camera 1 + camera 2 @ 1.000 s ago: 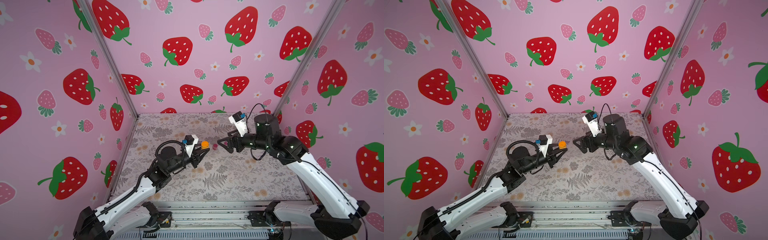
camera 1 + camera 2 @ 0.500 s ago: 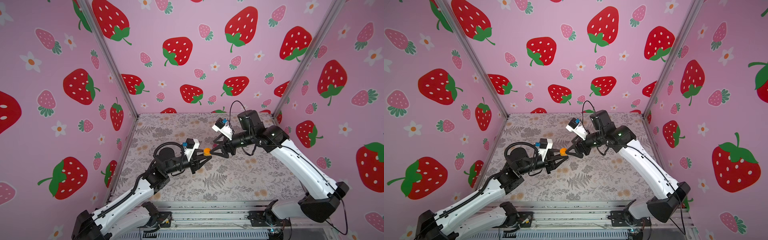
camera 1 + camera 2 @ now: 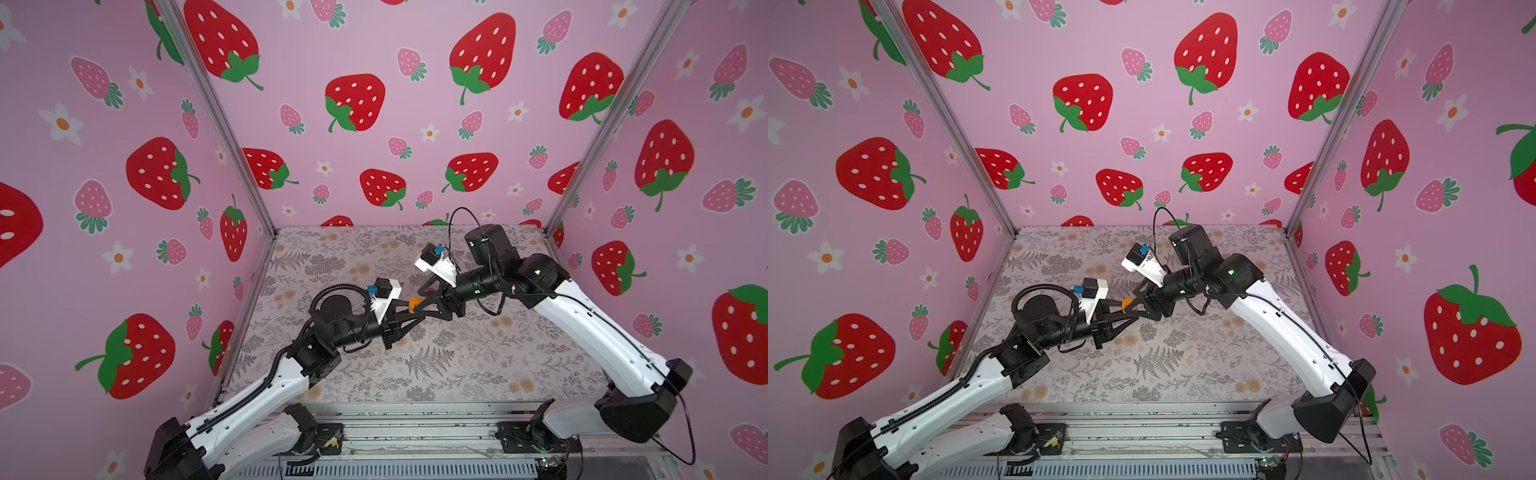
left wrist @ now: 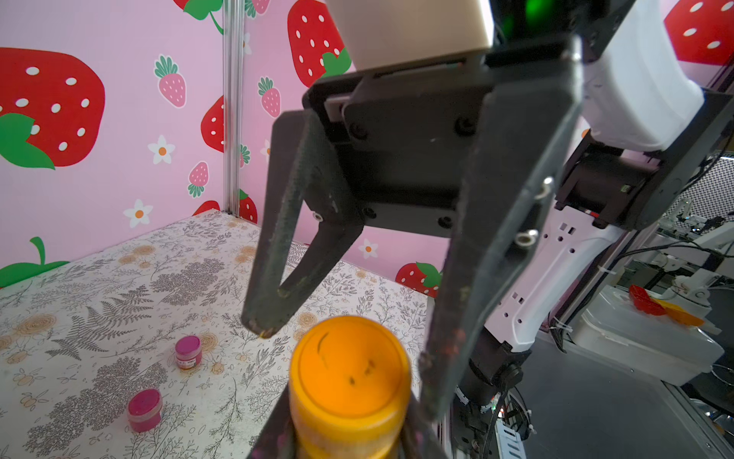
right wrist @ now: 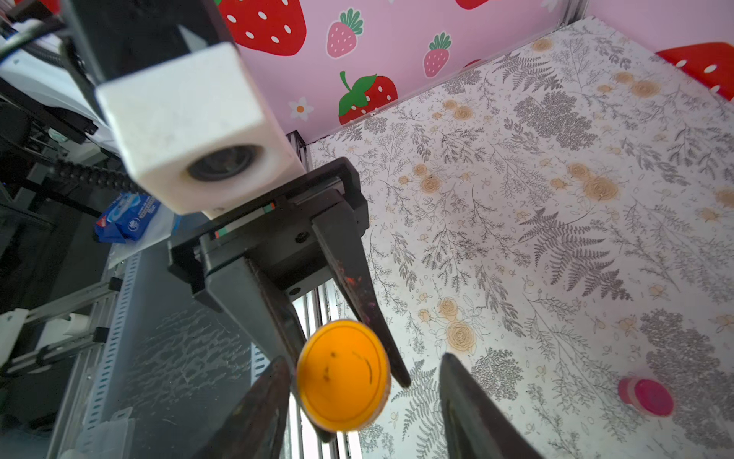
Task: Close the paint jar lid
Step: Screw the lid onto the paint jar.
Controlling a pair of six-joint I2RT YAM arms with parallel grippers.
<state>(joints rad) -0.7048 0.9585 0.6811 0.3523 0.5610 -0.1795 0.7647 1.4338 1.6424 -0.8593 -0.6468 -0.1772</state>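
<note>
Black left pincer (image 3: 414, 312) reaches in from the left side of the bench (image 3: 478, 365), raised off the surface and pointing toward the middle. It is clenched on the orange paint jar (image 3: 412, 306). In the right wrist view its two fingers (image 5: 357, 286) run down either side of the jar body, both touching it. In both top views the jar is in the air over the middle of the bench, carried only by the left pincer. Its lid (image 5: 343, 375) is on, with the round face turned toward the right arm and a few dark scribbles on it. Can't tell whether the lid is fully seated.

Right pincer (image 3: 418, 300) meets the jar head-on from the right, also off the bench. Its jaws stand apart and straddle the lid end. In the left wrist view one finger (image 4: 278, 258) has its tip clear of the lid, with bench showing in between. The other finger runs just beside the jar's opposite side; contact can't be made out. So the right pincer is still open, with nothing held.

Two small magenta jars (image 4: 188, 351) stand on the bench, near each other but not touching, well apart from either pincer. The bench has a floral print, and pink strawberry walls (image 3: 374, 62) close it in on three sides.
</note>
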